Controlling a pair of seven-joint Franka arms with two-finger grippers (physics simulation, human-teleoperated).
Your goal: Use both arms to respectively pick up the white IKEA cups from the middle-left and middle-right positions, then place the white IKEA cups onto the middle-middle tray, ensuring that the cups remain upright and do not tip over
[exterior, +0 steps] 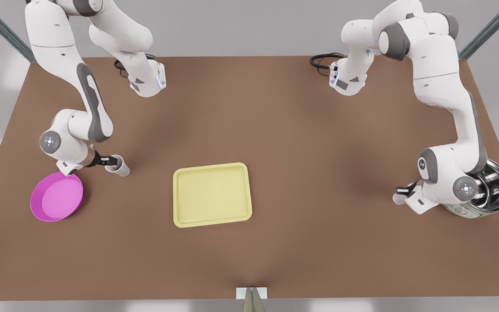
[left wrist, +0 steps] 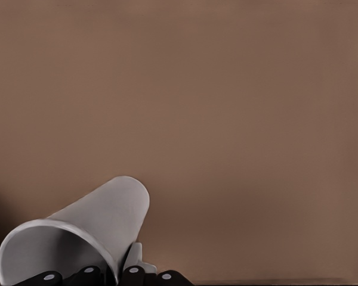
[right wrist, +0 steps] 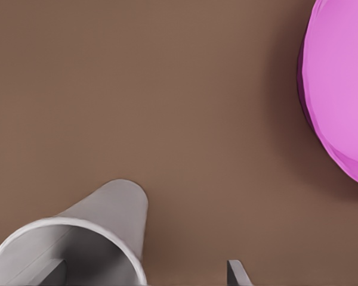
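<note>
Front view: the right gripper [exterior: 111,161] is noted at the cup by the plate [exterior: 119,166], near the table's edge on the front view's left. The tray [exterior: 212,166] lies mid-table, and the left gripper [exterior: 403,190] is beside the pot [exterior: 498,186]. Left wrist view: the fingers [left wrist: 134,259] appear pinched narrowly on the rim of the cup by the pot [left wrist: 101,220]. Right wrist view: the fingers [right wrist: 237,274] are spread wide, astride the cup wall.

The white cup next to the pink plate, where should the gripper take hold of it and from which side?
Take the cup by its rim wall from above, one finger inside, one outside: it seems upright, mouth open. The open right gripper straddles the wall nearer the magenta plate. The left gripper is at the other cup, beside the pot.
</note>
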